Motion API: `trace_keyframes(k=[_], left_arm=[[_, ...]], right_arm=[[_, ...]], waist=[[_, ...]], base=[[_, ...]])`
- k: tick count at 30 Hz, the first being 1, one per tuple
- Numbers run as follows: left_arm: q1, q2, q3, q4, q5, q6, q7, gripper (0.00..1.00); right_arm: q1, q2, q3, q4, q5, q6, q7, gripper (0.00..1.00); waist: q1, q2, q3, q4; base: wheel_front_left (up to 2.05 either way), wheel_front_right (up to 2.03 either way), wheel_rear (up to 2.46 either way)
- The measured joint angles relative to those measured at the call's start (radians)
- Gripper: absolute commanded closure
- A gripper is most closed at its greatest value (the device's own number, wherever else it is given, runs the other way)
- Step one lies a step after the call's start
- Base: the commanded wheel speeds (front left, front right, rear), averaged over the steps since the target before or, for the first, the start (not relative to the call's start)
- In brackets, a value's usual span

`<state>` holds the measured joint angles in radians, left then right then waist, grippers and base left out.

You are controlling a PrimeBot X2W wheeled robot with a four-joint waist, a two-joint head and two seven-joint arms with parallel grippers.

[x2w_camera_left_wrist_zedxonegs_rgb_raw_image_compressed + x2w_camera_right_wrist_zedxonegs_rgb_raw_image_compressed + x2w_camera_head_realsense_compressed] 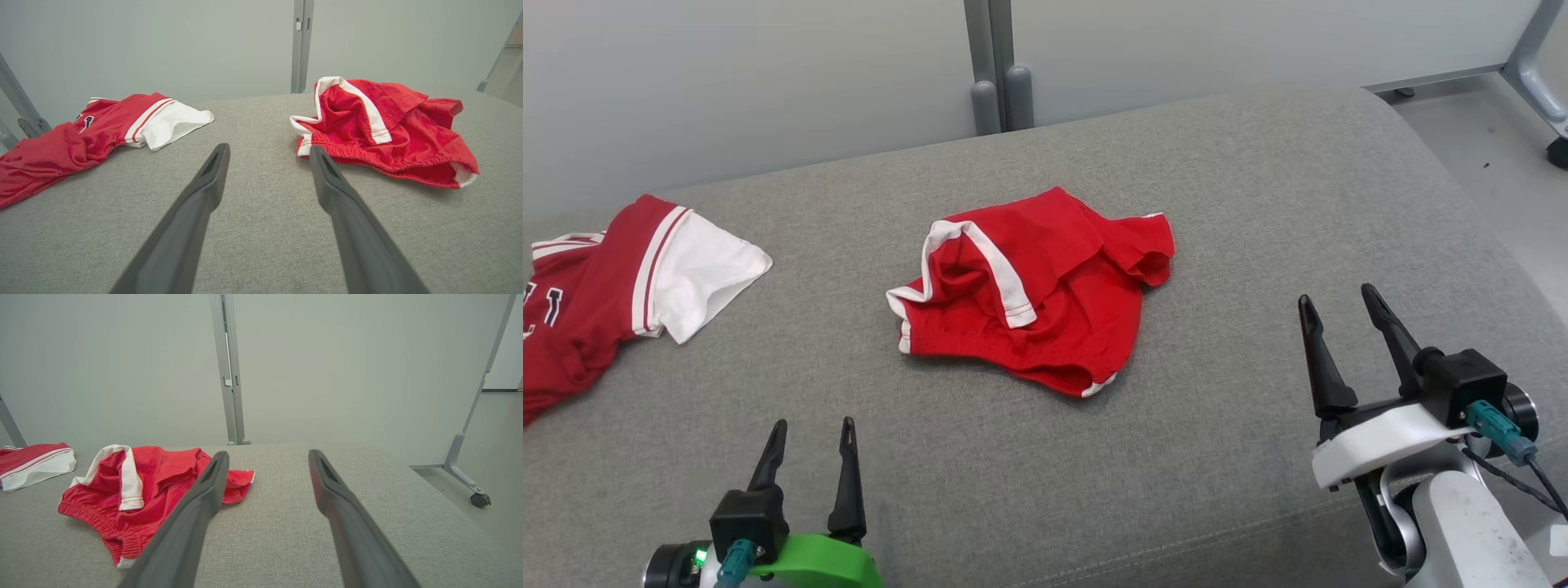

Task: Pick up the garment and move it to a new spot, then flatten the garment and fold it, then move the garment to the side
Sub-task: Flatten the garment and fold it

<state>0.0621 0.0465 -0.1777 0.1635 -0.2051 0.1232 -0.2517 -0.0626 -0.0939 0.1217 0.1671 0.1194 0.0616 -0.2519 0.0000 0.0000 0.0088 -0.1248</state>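
Shorts (1045, 302), likely light and limp, lie ahead between the left fingers (849, 482) and right fingers (1319, 359), both spread empty; pinch the near waistband (980, 357).

The left jaws are two long, dark tapering fingers (849, 478) on a black block (750, 521), set in a bright green shell (821, 565) with a teal connector (737, 562) and a lit green lamp (699, 558). The right jaws have matching dark fingers (1321, 363), a white shell (1380, 441), a teal plug (1499, 429) trailing black cable (1515, 482), and a pale grey forearm (1470, 531).
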Motion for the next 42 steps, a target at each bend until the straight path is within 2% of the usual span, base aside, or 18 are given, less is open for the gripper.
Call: trace_keyframes(k=[4, 8, 15, 18, 27, 35, 42], left_arm=[[0.000, 0.001, -0.048, 0.010, -0.006, -0.012, 0.000, 0.00], [-0.008, 0.000, -0.132, 0.038, -0.011, -0.041, 0.000, 0.00], [-0.086, 0.001, -0.257, 0.117, -0.019, -0.079, 0.009, 0.00], [-0.133, 0.001, -0.292, 0.155, 0.007, -0.080, 0.016, 0.00], [-0.247, 0.001, -0.369, 0.192, -0.014, -0.080, 0.022, 0.00], [-0.312, 0.000, -0.384, 0.287, -0.014, -0.068, 0.021, 0.00], [-0.364, -0.001, -0.413, 0.360, -0.014, -0.060, 0.021, 0.00]], right_arm=[[0.000, 0.002, 0.019, 0.002, -0.006, 0.009, 0.000, 0.00], [0.000, 0.002, 0.020, 0.002, -0.006, 0.012, 0.000, 0.00], [-0.011, 0.002, 0.026, 0.001, -0.006, 0.017, 0.000, 0.00], [-0.022, 0.003, 0.027, 0.000, -0.006, 0.018, 0.000, 0.00], [-0.057, 0.009, 0.032, -0.006, -0.006, 0.026, 0.000, 0.00], [-0.093, 0.018, 0.030, -0.008, -0.004, 0.026, 0.000, 0.00], [-0.094, 0.023, 0.017, -0.009, 0.002, 0.025, 0.000, 0.00]], waist=[[0.0000, 0.0000, 0.001, -0.014], [0.0000, 0.0000, 0.006, -0.032], [0.0000, 0.0000, 0.034, -0.068], [0.0000, 0.0000, 0.051, -0.088], [0.0000, 0.0000, 0.109, -0.160], [0.0000, 0.0000, 0.165, -0.241], [0.0000, 0.0000, 0.200, -0.283]], base=[[0.00, 0.00, 0.00], [0.00, 0.00, 0.00], [0.00, 0.00, 0.00], [0.00, 0.00, 0.00], [0.00, 0.00, 0.00], [0.00, 0.00, 0.00], [0.00, 0.00, 0.00]])
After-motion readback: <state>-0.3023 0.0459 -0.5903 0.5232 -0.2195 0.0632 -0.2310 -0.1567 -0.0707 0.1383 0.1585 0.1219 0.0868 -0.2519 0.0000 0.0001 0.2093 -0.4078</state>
